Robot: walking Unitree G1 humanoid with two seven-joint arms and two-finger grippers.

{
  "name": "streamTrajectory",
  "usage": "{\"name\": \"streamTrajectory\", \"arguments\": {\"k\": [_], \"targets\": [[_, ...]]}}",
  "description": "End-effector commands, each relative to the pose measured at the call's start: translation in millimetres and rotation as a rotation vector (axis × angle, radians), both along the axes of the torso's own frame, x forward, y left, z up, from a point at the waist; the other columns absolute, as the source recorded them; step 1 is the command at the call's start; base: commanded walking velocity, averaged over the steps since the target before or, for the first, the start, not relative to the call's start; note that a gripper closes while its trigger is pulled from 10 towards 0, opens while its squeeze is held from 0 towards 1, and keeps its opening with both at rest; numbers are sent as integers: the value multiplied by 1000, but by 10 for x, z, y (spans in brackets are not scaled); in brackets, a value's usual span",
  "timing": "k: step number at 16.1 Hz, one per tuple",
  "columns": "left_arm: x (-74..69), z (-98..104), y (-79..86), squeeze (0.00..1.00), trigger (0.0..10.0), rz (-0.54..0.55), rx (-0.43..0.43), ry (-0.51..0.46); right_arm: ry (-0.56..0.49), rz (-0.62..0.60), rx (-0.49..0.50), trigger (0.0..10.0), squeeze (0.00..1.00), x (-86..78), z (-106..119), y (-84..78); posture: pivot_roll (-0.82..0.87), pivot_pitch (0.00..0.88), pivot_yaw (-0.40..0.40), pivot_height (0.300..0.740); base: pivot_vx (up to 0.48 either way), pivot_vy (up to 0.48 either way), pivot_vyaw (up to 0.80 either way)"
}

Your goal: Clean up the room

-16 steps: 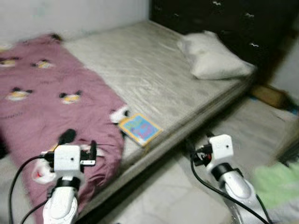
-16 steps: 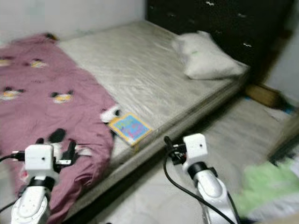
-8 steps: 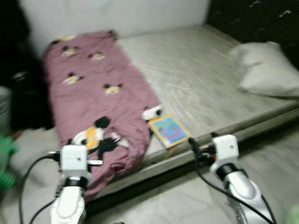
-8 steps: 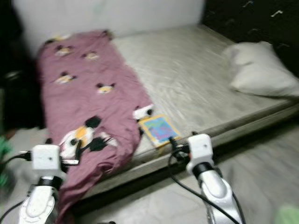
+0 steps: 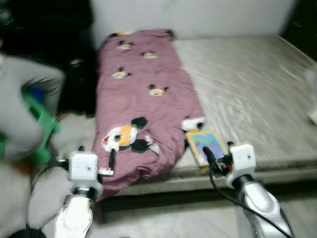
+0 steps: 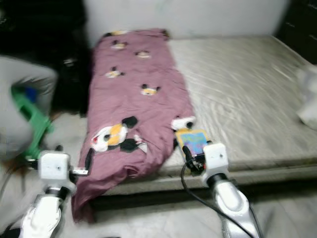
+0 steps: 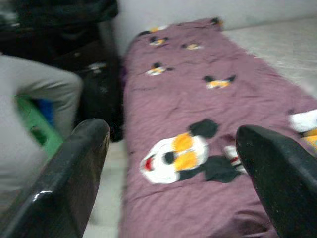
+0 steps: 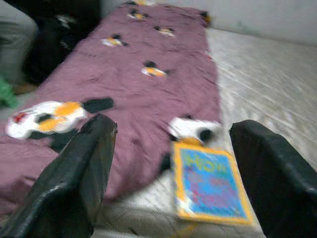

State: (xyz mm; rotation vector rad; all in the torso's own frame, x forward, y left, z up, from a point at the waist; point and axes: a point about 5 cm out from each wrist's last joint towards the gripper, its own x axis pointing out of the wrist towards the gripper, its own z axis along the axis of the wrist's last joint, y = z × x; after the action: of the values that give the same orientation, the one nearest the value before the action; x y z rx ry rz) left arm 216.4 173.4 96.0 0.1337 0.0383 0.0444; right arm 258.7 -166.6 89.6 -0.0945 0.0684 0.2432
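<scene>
A maroon blanket with cartoon mouse prints (image 5: 143, 94) lies along the left part of a grey mattress (image 5: 257, 79), its lower end hanging over the near edge. A colourful book with a yellow border (image 5: 205, 145) rests by the mattress edge, just right of the blanket. My left gripper (image 7: 173, 163) is open, held low in front of the blanket's hanging end. My right gripper (image 8: 173, 163) is open too, close before the book (image 8: 210, 186). Both hold nothing.
A person in grey clothing (image 5: 25, 99) is at the left, beside a green plastic object (image 5: 42, 124). Dark bags or clothes (image 5: 74, 79) are piled against the wall left of the bed. A white pillow edge (image 6: 309, 96) shows at far right. Pale floor lies before the bed.
The camera has swung left: the bed, blanket and book slid rightward in view, the pillow almost left the picture, and the person and green object came in at left. Both grippers stay open.
</scene>
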Motion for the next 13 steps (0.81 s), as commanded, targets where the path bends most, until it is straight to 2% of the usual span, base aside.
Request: {"name": "streamTrajectory", "arguments": {"k": [1, 4, 13], "targets": [[-2, 21, -35, 0, 10000, -26, -11, -10, 22, -12, -5, 10000, 0, -42, -48, -42, -20, 94, -45, 740, 0, 0, 0], [-11, 33, -61, 0, 10000, -50, -18, -18, 24, -14, -2, 10000, 0, -43, -53, -42, -20, 93, -43, 740, 208, 0, 0], [-13, 41, -72, 0, 10000, -71, -18, -25, 29, -16, 6, 10000, 0, -43, -63, -41, -20, 97, -42, 740, 472, 0, 0]]}}
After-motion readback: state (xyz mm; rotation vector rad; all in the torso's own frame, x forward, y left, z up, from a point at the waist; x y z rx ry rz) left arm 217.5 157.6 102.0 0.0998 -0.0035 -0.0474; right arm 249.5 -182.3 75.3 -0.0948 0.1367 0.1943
